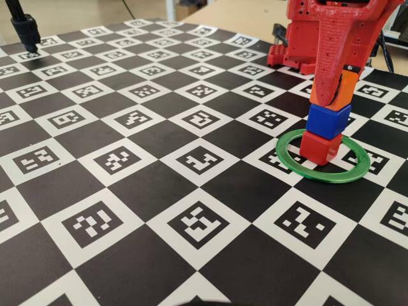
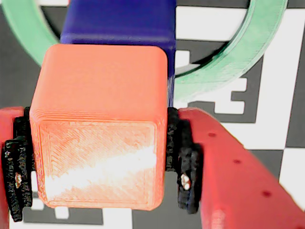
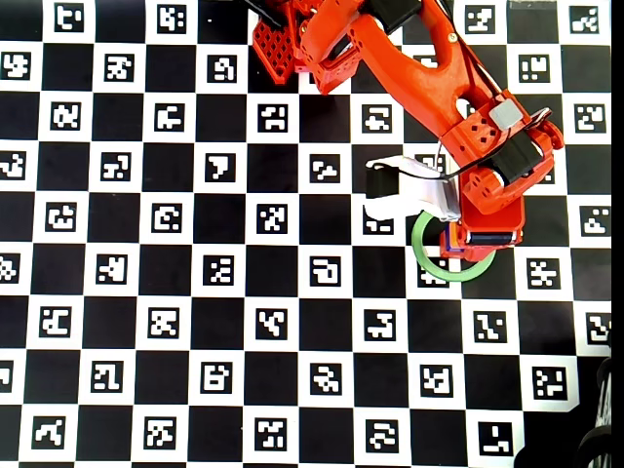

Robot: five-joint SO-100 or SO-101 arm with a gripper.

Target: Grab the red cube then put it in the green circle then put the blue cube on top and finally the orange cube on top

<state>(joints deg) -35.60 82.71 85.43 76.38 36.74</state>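
Three cubes stacked inside the green circle (image 1: 322, 157), red cube (image 1: 320, 148) lowest, blue cube (image 1: 328, 121) above, our gripper (image 2: 100, 157) clamped around the orange cube (image 2: 100, 129) on top.

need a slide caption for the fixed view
Red tool holds the orange cube on the blue cube, stacked on the red cube inside the green circle.

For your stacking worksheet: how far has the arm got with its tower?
Done: the red cube sits inside the green circle with the blue cube on it. In hand: the claw grips the orange cube at the blue cube's top. Left: letting go and backing away.
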